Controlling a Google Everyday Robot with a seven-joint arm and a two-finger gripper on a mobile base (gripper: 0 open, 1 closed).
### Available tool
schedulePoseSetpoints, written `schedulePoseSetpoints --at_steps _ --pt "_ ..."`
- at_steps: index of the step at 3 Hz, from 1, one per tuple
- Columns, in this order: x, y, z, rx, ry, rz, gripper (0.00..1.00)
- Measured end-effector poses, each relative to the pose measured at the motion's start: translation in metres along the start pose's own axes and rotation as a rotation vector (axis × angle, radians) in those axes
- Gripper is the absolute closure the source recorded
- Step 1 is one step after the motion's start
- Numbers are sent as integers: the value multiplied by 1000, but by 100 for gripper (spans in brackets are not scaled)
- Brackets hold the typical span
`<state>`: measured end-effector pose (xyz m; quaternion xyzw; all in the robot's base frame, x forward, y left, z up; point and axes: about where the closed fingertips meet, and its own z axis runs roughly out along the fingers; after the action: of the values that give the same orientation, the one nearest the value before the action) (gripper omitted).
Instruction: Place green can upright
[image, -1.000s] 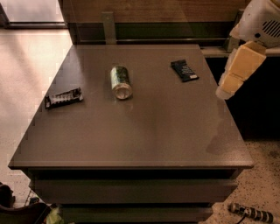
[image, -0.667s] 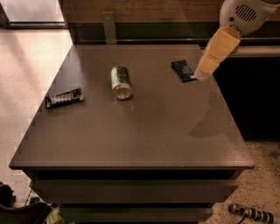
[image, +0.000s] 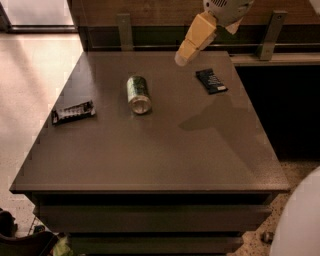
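Starting at the left, we see a flat dark snack wrapper (image: 73, 111) lying on the brown table (image: 150, 160), at about nine o'clock from the middle of the tabletop and close to the left edge. Its printed face is up and its long side runs roughly from nine to three.

Next comes the green can (image: 138, 94), at about eleven o'clock from the table's middle. It lies on its side on the bare surface. Its length runs from twelve to six, and its shiny silver end faces the near edge. Nothing touches it, and it sits well apart from both wrappers.

Further right, at about one o'clock, the gripper (image: 181, 58) hangs in the air above the far part of the table. Its pale yellow tip slants down toward seven o'clock from the white arm housing at the top edge. It holds nothing, and it is fully open. From the can it lies at about two o'clock, well apart.

A second dark wrapper (image: 211, 81) rests flat at two o'clock, near the right edge. The arm's shadow (image: 210, 117) falls on the tabletop just below it.
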<state>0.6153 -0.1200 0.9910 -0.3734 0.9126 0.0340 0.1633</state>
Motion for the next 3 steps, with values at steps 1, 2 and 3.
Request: schedulePoseSetpoints --at_steps 1,2,3 --pt "-17 0 9 20 6 128 0" --pt "-23 -1 11 24 -17 154 0" --pt "-24 -1 11 25 -19 150 0"
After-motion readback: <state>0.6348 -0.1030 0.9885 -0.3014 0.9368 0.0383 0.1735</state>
